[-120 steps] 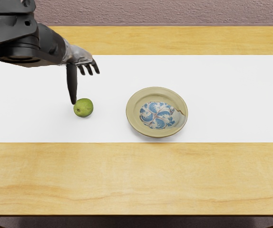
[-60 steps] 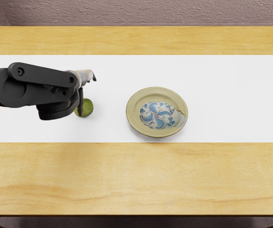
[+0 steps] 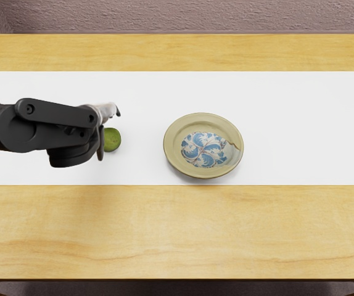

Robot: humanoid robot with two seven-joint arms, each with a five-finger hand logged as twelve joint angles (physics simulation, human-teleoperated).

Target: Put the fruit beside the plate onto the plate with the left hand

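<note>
Our left hand point(image 3: 103, 115) touches the round green fruit point(image 3: 113, 139) from nine o'clock; we cannot tell its grip; plate point(image 3: 172, 143) at three.

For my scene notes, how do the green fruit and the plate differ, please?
The fruit is small, round and plain green; the plate is wider, flat, beige with a blue pattern. The left hand partly hides the fruit; the plate shows whole. Both lie on the white cloth.

Green fruit point(image 3: 113, 139). Olive-tan plate point(image 3: 172, 139), blue-white swirl pattern at centre. White runner point(image 3: 288, 123) on yellow wood-grain table point(image 3: 177, 228). Black arm point(image 3: 41, 126) at left. Mottled purple-brown wall point(image 3: 226, 15) along top.
</note>
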